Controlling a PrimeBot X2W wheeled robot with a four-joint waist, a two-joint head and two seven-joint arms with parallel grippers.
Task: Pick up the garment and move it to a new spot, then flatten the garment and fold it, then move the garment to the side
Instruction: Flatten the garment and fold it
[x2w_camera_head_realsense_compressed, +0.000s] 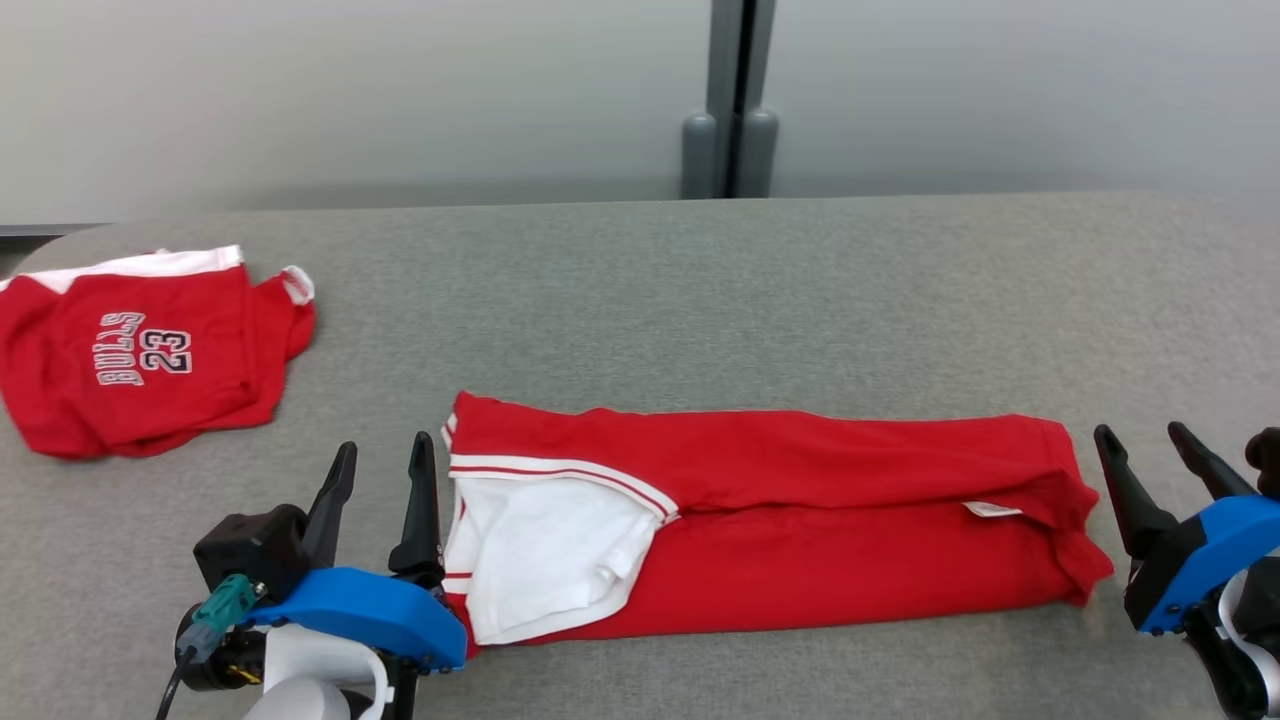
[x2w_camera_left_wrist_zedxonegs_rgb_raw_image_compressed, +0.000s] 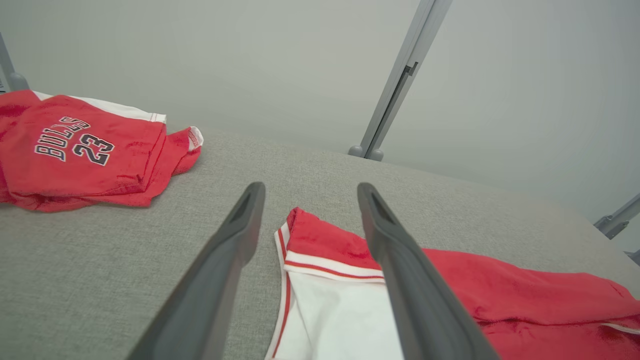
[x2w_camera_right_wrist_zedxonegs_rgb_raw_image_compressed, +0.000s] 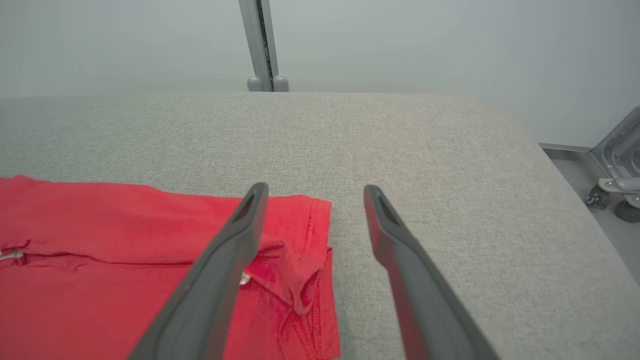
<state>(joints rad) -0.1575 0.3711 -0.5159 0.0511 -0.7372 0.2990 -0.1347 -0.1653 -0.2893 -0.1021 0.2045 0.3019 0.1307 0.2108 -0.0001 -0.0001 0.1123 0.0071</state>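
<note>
From the head view, shows the garment (x2w_camera_head_realsense_compressed: 800, 520) as a long red strip, folded lengthwise and lying flat across the lower middle of the frame on the grey table (x2w_camera_head_realsense_compressed: 700, 290). Has a white sleeve panel (x2w_camera_head_realsense_compressed: 540, 550) with red stripes at its left end and a small white tag (x2w_camera_head_realsense_compressed: 990, 510) near its right end. Places the left claw (x2w_camera_head_realsense_compressed: 384, 445) at lower left, fingers spread and pinching nothing, its inner finger just beside the garment's left end. Places the right claw (x2w_camera_head_realsense_compressed: 1140, 432) at lower right, likewise spread and empty, just off the garment's right end. Finds a red jersey (x2w_camera_head_realsense_compressed: 140, 350) lettered BULLS 23 rumpled at the left edge, well apart from the garment. Catches a grey post (x2w_camera_head_realsense_compressed: 735, 100) at top centre, behind the table.

From the left wrist view, looks between the spread fingers of the left claw (x2w_camera_left_wrist_zedxonegs_rgb_raw_image_compressed: 310, 187) at the garment (x2w_camera_left_wrist_zedxonegs_rgb_raw_image_compressed: 500, 295) and its striped white end, with the right-hand finger crossing the cloth in the frame; cannot tell whether touching. Puts the jersey (x2w_camera_left_wrist_zedxonegs_rgb_raw_image_compressed: 75, 160) at upper left, lettering slanted here but turned sideways from the head.

From the right wrist view, shows the right claw (x2w_camera_right_wrist_zedxonegs_rgb_raw_image_compressed: 316, 189) open over the garment (x2w_camera_right_wrist_zedxonegs_rgb_raw_image_compressed: 125, 250) at lower left, one finger over the cloth left of the stitched hem corner, the other over bare table (x2w_camera_right_wrist_zedxonegs_rgb_raw_image_compressed: 425, 150). Adds a grey wheeled base (x2w_camera_right_wrist_zedxonegs_rgb_raw_image_compressed: 617, 190) at the right edge, beyond the table.
</note>
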